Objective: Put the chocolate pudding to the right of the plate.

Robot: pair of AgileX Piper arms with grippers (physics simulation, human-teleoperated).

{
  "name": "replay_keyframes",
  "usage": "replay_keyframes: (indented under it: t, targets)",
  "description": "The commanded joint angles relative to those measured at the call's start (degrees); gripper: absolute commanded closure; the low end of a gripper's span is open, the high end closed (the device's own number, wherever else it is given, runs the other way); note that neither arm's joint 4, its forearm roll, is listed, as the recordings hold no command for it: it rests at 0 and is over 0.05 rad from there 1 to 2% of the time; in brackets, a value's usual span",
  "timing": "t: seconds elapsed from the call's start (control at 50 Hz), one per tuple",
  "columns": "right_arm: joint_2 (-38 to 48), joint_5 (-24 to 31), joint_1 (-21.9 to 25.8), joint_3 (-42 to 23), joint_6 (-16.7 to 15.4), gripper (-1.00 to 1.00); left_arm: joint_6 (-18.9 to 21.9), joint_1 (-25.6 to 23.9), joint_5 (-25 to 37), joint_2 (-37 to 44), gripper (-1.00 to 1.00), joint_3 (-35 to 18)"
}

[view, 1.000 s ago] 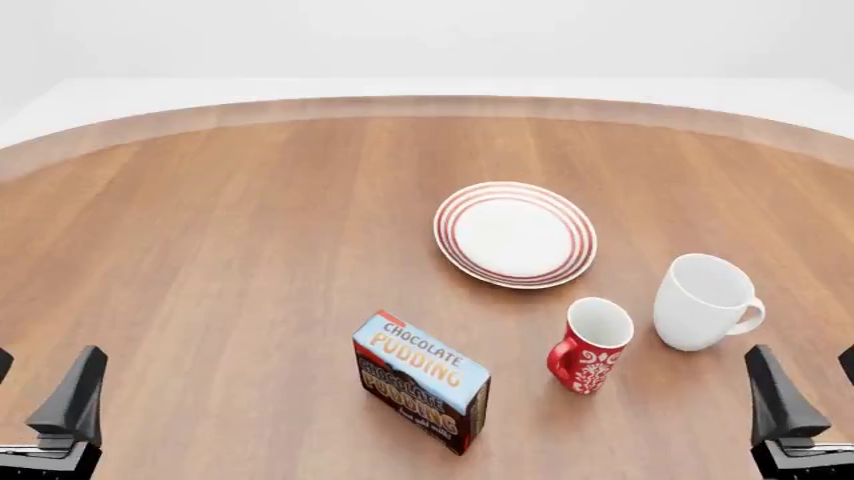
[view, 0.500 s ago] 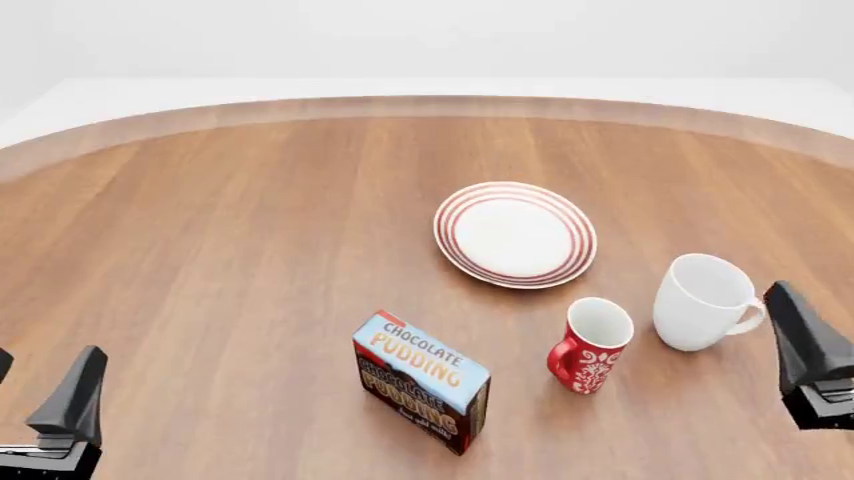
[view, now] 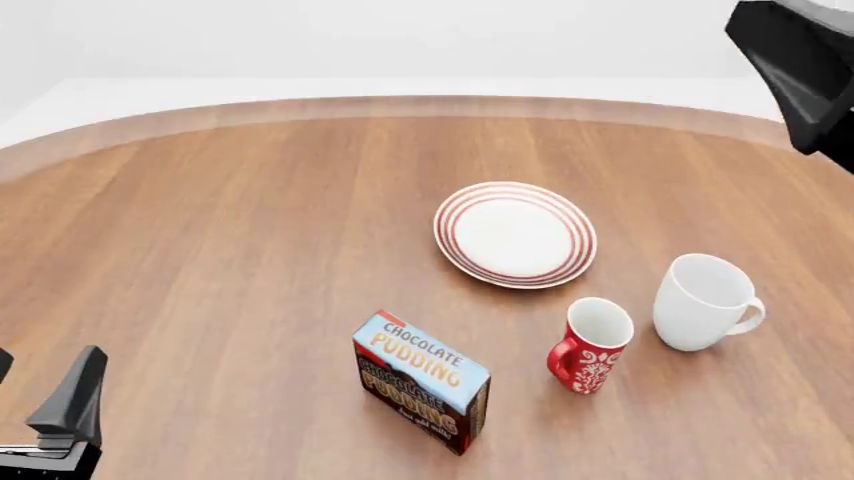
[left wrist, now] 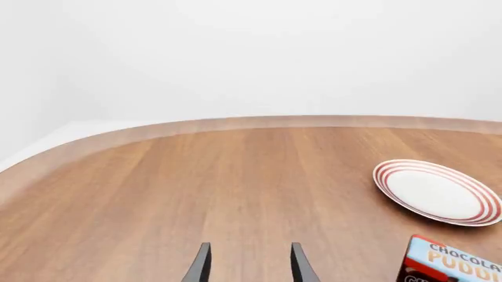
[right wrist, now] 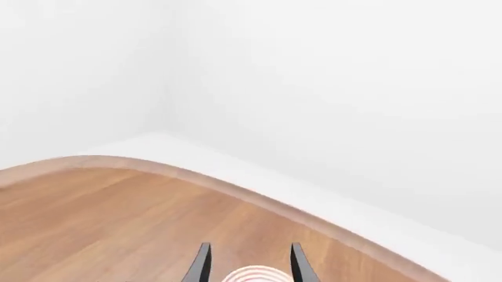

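Note:
The chocolate pudding (view: 420, 382) carton stands on the wooden table near the front, left of centre, and its corner shows in the left wrist view as the pudding (left wrist: 451, 264). Behind it and to the right lies the plate (view: 515, 234), white with red rings and nothing on it; the left wrist view catches this plate (left wrist: 435, 191) too. My left gripper (view: 38, 388) sits low at the front left, open and empty, its fingers (left wrist: 202, 265) apart. My right gripper (view: 798, 60) hangs high at the far right, open, with a sliver of plate (right wrist: 255, 274) between its fingers (right wrist: 300, 265).
A red patterned mug (view: 589, 346) stands in front of the plate's right side. A white mug (view: 705, 302) stands just right of it. The curved far table edge (view: 427, 104) runs behind the plate.
My right arm has risen from the front right corner, past the white mug, up to the top right. The left arm and all objects are unmoved.

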Motion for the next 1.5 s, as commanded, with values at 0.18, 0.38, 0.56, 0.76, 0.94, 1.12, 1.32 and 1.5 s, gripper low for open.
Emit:
replay_keyframes:
  t: [0.18, 0.38, 0.56, 0.76, 0.94, 1.12, 1.32, 1.5]
  targets:
    - [15.44, 2.84, 14.28, -10.65, -1.72, -1.0, 0.0, 0.0, 0.0, 0.0, -1.0, 0.0]
    - [18.64, 3.48, 16.35, -10.43, -1.63, -1.0, 0.0, 0.0, 0.0, 0.0, -1.0, 0.0]
    - [21.65, 5.04, 16.83, -9.66, -2.36, -1.0, 0.0, 0.0, 0.0, 0.0, -1.0, 0.0]
    - [24.69, 6.5, 17.68, -8.36, -3.59, -1.0, 0.0, 0.0, 0.0, 0.0, -1.0, 0.0]
    - [26.35, 6.57, 18.65, -7.09, -3.64, -1.0, 0.0, 0.0, 0.0, 0.0, -1.0, 0.0]
    - [27.83, 5.45, 18.24, -4.79, -2.62, -1.0, 0.0, 0.0, 0.0, 0.0, -1.0, 0.0]
    - [29.18, 5.29, 17.98, -3.67, -2.66, -1.0, 0.0, 0.0, 0.0, 0.0, -1.0, 0.0]
    - [29.04, 5.26, 17.55, -1.93, -3.0, -1.0, 0.0, 0.0, 0.0, 0.0, -1.0, 0.0]
